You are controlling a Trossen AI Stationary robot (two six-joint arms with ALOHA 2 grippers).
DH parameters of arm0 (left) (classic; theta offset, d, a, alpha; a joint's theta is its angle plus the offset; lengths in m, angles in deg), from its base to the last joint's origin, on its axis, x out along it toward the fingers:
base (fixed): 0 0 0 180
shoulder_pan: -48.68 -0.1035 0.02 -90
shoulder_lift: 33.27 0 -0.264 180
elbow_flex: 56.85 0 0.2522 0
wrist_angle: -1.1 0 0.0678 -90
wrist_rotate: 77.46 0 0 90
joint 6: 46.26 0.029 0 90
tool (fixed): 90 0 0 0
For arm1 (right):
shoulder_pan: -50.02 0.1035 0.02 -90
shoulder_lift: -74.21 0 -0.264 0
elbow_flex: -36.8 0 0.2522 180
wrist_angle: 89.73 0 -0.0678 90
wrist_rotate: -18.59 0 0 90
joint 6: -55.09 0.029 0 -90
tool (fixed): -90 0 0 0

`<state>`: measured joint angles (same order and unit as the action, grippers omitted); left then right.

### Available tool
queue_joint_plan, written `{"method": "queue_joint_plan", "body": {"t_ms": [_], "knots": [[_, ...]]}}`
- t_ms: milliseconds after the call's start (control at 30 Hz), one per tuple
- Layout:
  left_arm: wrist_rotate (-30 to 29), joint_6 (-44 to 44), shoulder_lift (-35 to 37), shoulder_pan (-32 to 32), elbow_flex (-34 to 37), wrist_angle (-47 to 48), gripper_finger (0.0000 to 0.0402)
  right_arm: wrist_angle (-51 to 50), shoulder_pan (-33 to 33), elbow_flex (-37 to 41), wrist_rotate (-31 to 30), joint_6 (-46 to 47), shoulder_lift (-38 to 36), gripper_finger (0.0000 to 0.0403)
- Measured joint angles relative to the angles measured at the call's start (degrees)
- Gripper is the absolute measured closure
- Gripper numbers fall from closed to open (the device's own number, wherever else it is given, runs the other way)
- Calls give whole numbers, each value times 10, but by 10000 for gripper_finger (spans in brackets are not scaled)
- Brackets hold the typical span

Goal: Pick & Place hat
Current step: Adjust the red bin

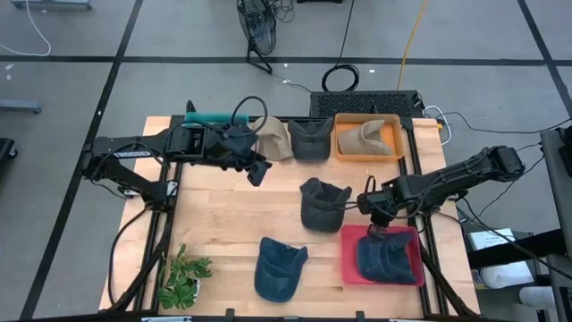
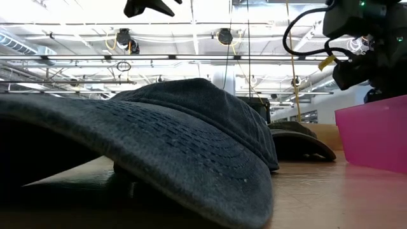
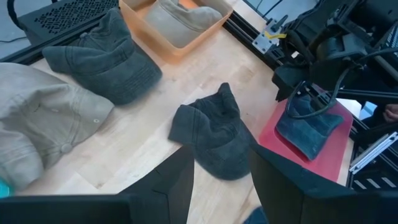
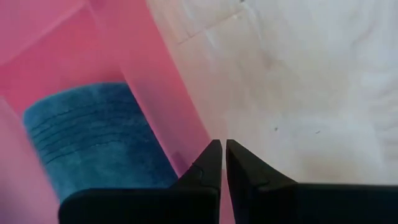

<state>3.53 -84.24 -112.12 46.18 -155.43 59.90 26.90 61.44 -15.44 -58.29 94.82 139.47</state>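
1. Hat (image 1: 386, 258) of blue denim lies inside the pink bin (image 1: 349, 240) – we take that bin as our landmark.
2. We see the right gripper (image 1: 375, 230) just above the bin's rim, at the wall facing the orange bin; its fingers (image 4: 210, 163) are pressed together on that rim.
3. We find a dark grey cap (image 1: 320, 204) on the wood just beside the bin, toward the table's middle.
4. Another blue cap (image 1: 277, 266) lies near the bin, on the plant's (image 1: 183, 277) side.
5. Well apart from the bin, the left gripper (image 1: 258, 171) hangs over the far half of the table – fingers parted, empty.
6. An orange bin (image 1: 344, 150) with a tan cap (image 1: 368, 135) sits straight across the table from the pink bin.
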Motion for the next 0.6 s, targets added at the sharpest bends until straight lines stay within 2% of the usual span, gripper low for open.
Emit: {"method": "queue_joint_plan", "body": {"t_ms": [133,300,600], "knots": [[0,0,0,0,0,0,238,12,8,0,16,10,0,402],[0,0,0,0,0,1,238,15,32,0,19,67,0,402],[0,0,0,0,0,1,238,39,95,0,19,139,0,402]]}}
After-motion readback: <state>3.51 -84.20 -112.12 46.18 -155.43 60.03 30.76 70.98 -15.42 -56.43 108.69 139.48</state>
